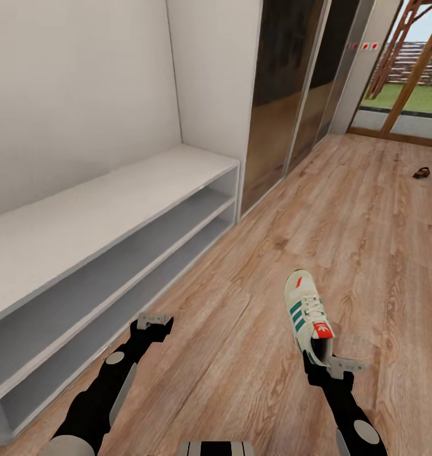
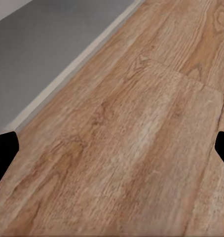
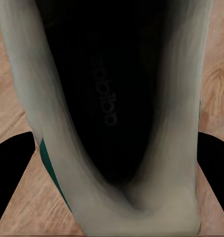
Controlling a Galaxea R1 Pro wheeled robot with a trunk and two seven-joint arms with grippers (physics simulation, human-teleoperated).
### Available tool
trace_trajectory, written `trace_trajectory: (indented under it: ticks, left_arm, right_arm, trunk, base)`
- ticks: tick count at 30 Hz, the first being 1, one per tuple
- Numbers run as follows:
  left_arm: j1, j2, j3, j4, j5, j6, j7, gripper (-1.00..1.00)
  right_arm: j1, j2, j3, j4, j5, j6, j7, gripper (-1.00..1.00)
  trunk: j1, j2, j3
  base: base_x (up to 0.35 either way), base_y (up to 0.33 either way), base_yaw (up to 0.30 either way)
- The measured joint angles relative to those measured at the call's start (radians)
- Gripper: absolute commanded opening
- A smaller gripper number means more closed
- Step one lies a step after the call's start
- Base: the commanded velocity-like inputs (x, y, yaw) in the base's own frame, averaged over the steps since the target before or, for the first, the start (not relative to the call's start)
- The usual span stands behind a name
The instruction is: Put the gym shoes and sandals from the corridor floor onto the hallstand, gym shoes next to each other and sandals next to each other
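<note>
A cream-white gym shoe [image 1: 306, 311] with teal stripes and a red tongue patch sits in my right gripper [image 1: 324, 362], which is shut on its heel end. Its toe points away from me over the corridor floor [image 1: 241, 354]. In the right wrist view the gym shoe's dark inside [image 3: 107, 98] lies between the black fingers [image 3: 13, 168]. My left gripper [image 1: 154, 323] is open and holds nothing, low over the planks beside the hallstand [image 1: 114, 202]; its fingertips [image 2: 3, 153] stand wide apart. One small brown sandal [image 1: 422, 172] lies far off on the floor at the right.
The hallstand's long bench top and two open shelf tiers run along the left wall. Dark sliding doors [image 1: 292, 95] stand beyond its far end. A glazed door [image 1: 406, 76] to a garden closes the corridor at the far right.
</note>
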Motion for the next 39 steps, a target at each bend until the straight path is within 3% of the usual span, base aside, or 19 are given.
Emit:
trace_trajectory:
  ticks: [9,15,39]
  left_arm:
    - [0.0,0.0,0.0,0.0,0.0,-0.001,0.0,1.0]
    - [0.001,0.0,0.0,0.0,0.0,-0.001,0.0,1.0]
    - [0.0,0.0,0.0,-0.001,0.0,-0.001,0.0,1.0]
  right_arm:
    - [0.0,0.0,0.0,0.0,0.0,0.0,0.0,-1.0]
    - [0.0,0.0,0.0,0.0,0.001,0.0,0.0,-1.0]
    - [0.0,0.0,0.0,0.0,0.0,0.001,0.0,-1.0]
  trunk:
    - [0.0,0.0,0.0]
    - [0.0,0.0,0.0]
    - [0.0,0.0,0.019]
  base:
    - [-0.229,0.244,0.015]
    - [-0.261,0.224,0.216]
    - [-0.014,0.012,0.261]
